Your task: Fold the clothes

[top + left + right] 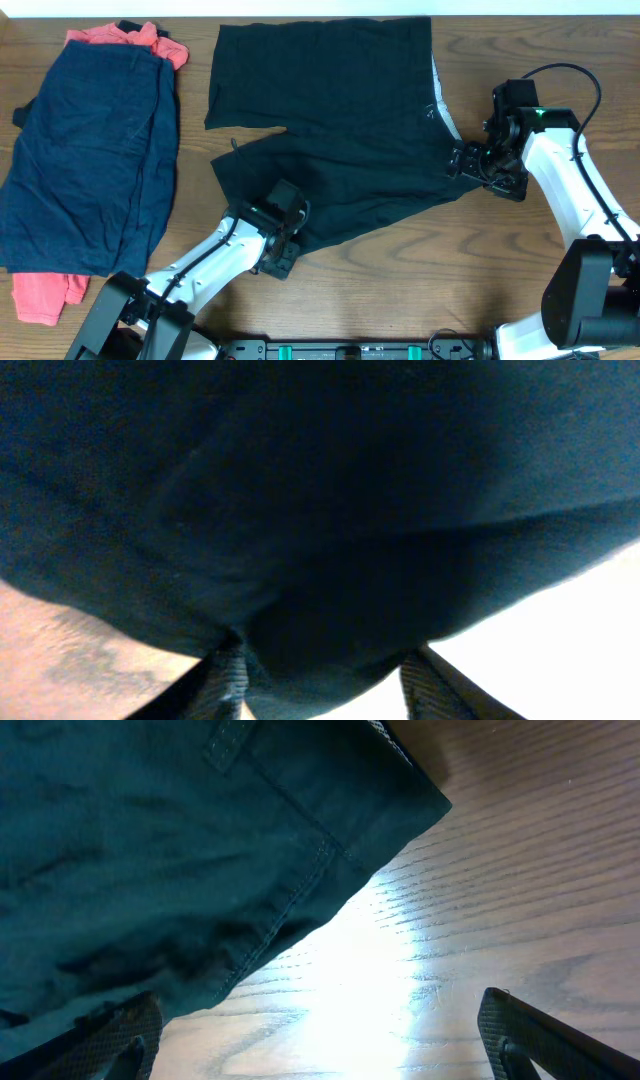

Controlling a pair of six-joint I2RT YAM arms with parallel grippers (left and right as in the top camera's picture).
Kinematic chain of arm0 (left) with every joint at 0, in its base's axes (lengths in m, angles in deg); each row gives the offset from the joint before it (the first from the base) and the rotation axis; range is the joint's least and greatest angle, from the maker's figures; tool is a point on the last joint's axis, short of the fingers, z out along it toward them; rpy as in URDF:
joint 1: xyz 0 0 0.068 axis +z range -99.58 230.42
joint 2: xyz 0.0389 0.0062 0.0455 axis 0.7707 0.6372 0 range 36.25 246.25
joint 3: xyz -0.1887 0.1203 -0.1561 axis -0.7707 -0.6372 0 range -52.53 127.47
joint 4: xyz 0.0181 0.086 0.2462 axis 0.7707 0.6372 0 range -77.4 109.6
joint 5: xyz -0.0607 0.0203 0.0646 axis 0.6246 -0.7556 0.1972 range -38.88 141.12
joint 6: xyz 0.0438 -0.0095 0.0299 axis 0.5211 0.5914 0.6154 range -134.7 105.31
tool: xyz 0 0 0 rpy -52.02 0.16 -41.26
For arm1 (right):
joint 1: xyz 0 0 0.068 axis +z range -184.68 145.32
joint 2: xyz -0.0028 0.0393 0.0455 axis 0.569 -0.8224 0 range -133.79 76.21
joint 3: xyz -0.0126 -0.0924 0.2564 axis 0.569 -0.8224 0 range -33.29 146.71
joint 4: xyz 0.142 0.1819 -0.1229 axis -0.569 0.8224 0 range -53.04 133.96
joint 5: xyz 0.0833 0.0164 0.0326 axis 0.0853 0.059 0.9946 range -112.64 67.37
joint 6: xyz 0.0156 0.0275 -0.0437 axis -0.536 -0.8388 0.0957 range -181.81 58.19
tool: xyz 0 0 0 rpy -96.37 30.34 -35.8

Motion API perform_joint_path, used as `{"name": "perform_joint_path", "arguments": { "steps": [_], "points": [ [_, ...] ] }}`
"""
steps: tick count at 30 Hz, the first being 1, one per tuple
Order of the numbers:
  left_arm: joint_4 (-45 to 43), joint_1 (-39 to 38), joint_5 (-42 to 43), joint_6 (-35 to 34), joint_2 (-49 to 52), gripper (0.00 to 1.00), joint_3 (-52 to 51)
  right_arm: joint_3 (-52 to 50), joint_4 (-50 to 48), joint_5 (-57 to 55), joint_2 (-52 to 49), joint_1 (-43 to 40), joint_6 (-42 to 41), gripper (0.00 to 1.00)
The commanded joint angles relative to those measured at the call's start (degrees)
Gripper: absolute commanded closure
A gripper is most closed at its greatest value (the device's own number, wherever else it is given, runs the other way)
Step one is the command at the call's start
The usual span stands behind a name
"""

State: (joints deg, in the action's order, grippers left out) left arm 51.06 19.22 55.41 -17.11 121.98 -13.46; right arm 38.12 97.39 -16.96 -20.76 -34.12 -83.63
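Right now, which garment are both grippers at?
The black shorts, spread out mid-table: left gripper at their lower hem, right gripper at the waistband. The navy shorts and red piece lie piled apart at the left.

**Black shorts centre, pile off to the left**

Middle of the brown wooden table (470, 290): the black fabric shorts (330, 120) lie spread out, waistband to the right, legs running left. Well apart on the left, the navy fabric shorts (95, 160) lie on top of the coral-red cloth piece (40, 295), which pokes out behind and in front. The left gripper (290, 240) is at the black shorts' near hem, and the right gripper (458, 165) is at their right edge.
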Motion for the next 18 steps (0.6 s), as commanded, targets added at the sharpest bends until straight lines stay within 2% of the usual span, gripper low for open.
{"name": "perform_joint_path", "arguments": {
  "steps": [1,2,6,10,18],
  "points": [
    [-0.2,0.04,0.22,0.81,0.83,0.75,-1.03,-0.31,0.11,-0.26,0.22,-0.11,0.9,0.02],
    [-0.2,0.04,0.22,0.37,0.85,0.94,-1.03,-0.31,0.24,-0.26,0.22,-0.11,0.9,0.05],
    [-0.24,0.04,0.22,-3.48,0.83,0.94,-1.03,-0.31,0.66,0.46,0.22,-0.09,0.79,0.14],
    [-0.87,0.04,0.22,-6.1,0.83,0.94,-1.03,-1.38,-0.52,0.26,0.22,0.28,-0.94,0.18],
    [-2.6,0.04,0.24,-8.24,0.83,0.94,-1.03,-11.37,-15.58,-0.07,0.22,0.92,-8.09,0.25]
  ]
}}
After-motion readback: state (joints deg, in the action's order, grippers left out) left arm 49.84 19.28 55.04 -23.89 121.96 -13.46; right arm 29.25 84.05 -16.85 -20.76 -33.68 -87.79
